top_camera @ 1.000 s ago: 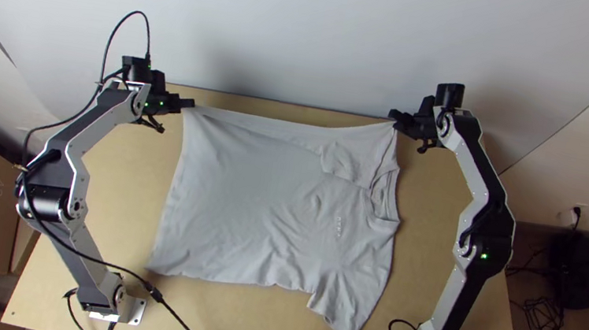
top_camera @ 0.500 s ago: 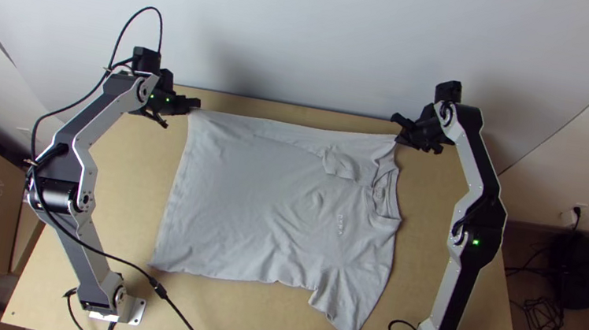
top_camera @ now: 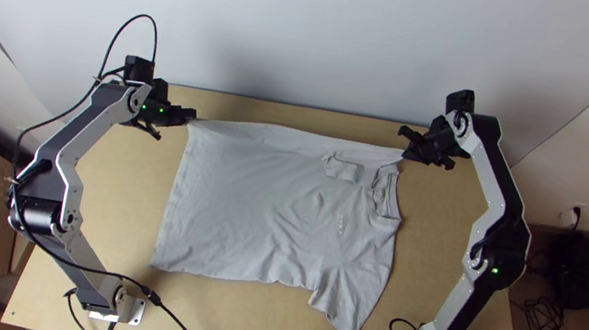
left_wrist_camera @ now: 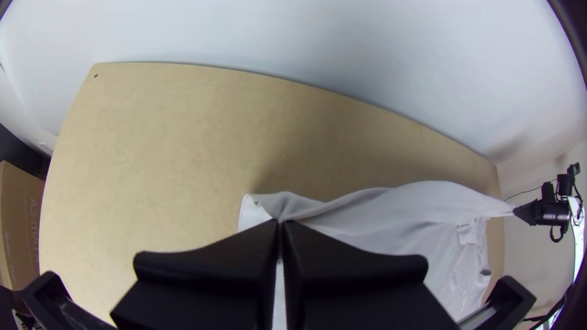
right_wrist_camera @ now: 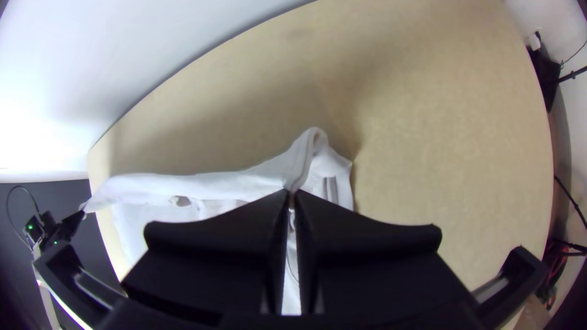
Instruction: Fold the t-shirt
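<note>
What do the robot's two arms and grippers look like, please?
The left arm and right arm have silver-grey links, black joints and small green lights. A black cable runs along the left arm. The left gripper and right gripper are black, each with two wide, flat fingers.

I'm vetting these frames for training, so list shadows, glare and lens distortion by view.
Top view: soft shadows on the white wall; left wrist view: the light wooden table's far edge bows, and a shadow lies beside the grey fabric t-shirt; right wrist view: strong glare on the wall, broad shadow across the curved-looking table.
</note>
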`<state>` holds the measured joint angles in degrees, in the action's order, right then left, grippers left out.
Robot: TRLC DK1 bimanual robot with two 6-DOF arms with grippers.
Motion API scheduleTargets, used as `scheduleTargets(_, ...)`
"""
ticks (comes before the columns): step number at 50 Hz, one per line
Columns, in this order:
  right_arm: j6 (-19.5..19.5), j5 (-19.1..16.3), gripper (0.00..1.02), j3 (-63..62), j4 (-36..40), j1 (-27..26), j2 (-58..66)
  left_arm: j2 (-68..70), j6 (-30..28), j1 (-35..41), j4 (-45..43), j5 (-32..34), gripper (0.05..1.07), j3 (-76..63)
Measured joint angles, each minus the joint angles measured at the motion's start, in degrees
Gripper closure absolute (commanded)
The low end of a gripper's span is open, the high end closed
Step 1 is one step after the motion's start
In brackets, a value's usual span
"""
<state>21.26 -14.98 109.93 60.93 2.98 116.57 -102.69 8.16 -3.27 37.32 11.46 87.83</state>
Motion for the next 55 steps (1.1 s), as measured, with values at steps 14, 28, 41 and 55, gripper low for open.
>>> scheduleTargets(14,-0.28,0.02,1.00,-12.50,-5.49,1.14,-7.02,6.51,0.44,-0.17,-5.33,0.13,1.05,-12.33)
scheduleTargets(28,-0.28,0.20,1.00,-24.35,-11.04,1.51,-12.28,8.20,0.68,-0.87,-8.37,0.13,1.05,-18.75)
scheduleTargets(41,-0.28,0.63,1.00,-34.27,-15.41,1.51,-15.56,9.73,1.97,-0.96,-12.26,0.13,1.04,-23.74)
scheduleTargets(55,-0.28,2.12,0.09,-38.84,-17.18,0.85,-16.79,10.08,2.56,-1.53,-16.85,0.13,0.84,-30.05)
